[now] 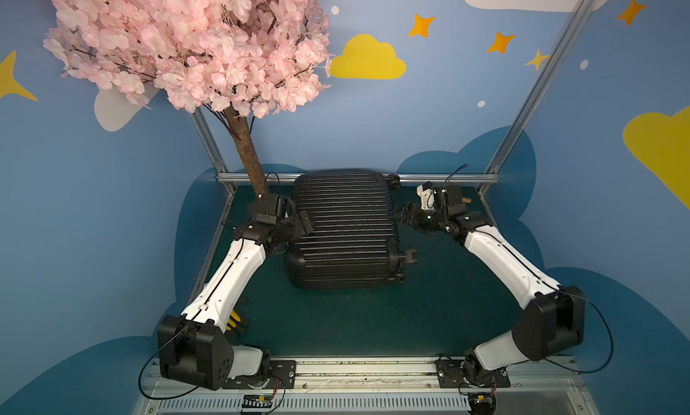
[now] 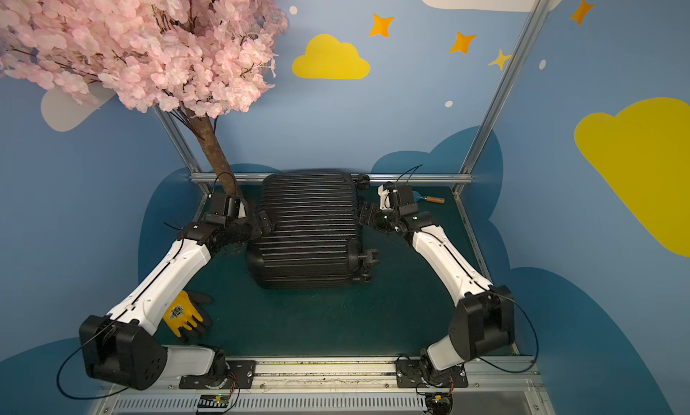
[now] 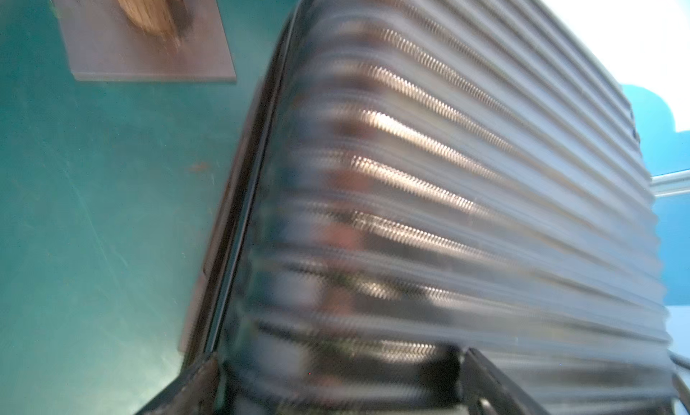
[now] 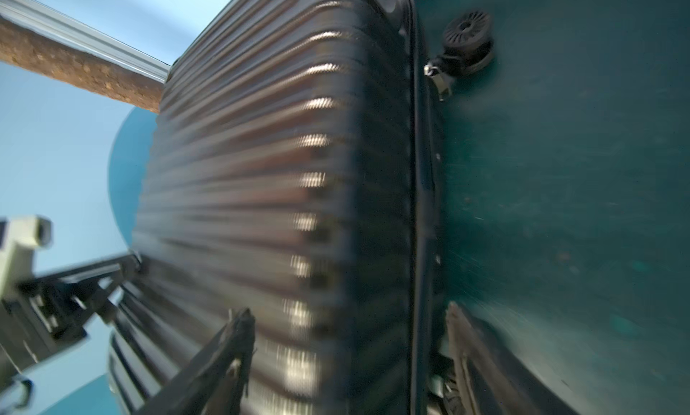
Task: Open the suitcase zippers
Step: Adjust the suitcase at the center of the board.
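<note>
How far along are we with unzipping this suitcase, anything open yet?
Done: nothing visible; the suitcase lies flat with its shells together, and the zipper seam looks closed. In hand: left gripper and right gripper stand open at opposite sides, holding nothing. Still to do: catch what looks like a pull near the wheel and run the zipper round.

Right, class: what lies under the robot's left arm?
A yellow and black work glove lies on the green table, only partly showing. The left arm covers the rest, so that part cannot be seen.
</note>
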`<state>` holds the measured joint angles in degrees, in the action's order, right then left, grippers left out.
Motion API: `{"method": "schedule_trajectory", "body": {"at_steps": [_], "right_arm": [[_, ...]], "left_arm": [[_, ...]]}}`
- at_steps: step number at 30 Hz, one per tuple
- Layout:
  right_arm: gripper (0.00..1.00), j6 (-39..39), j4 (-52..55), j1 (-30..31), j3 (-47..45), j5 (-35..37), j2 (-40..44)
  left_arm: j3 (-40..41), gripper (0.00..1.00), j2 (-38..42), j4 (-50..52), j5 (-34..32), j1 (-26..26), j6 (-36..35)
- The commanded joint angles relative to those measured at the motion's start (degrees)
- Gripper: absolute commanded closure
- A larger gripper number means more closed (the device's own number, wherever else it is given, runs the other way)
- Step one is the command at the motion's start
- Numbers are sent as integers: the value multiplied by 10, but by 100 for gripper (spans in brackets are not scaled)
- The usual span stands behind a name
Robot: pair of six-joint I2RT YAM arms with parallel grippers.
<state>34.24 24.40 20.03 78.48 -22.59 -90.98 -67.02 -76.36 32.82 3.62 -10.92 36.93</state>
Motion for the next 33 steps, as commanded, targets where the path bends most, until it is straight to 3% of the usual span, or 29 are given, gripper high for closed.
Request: {"method": "schedule_trajectory", "body": {"at_steps": [1,6,9,12,16,19,22,25,27,30,33], "right_arm": [[17,34,-4,-9,65,-154,-61],[17,26,10,-8,158,-244,-172],[17,4,38,12,230,-316,-240],[17,-82,163,56,355,-332,-311],[17,-191,369,117,561,-301,-413],[17,-199,422,117,614,-219,-419],[17,-174,419,76,580,-95,-359],[17,-170,378,48,491,37,-262],[16,-173,348,36,426,77,-194],[16,-139,304,27,310,71,-100],[15,-89,234,25,150,24,-1]], "left_arm": [[48,0,21,-21,135,-4,41],[122,0,74,-116,236,-46,106],[155,0,113,-191,253,-116,138],[158,0,112,-243,240,-208,152],[130,0,85,-292,208,-309,147],[77,0,83,-224,134,-347,97],[46,0,123,-138,11,-345,50],[14,0,153,-72,-36,-334,11],[-9,0,167,-31,-71,-333,-17],[-34,0,185,31,-169,-305,-41],[-49,1,179,93,-226,-216,-35]]}}
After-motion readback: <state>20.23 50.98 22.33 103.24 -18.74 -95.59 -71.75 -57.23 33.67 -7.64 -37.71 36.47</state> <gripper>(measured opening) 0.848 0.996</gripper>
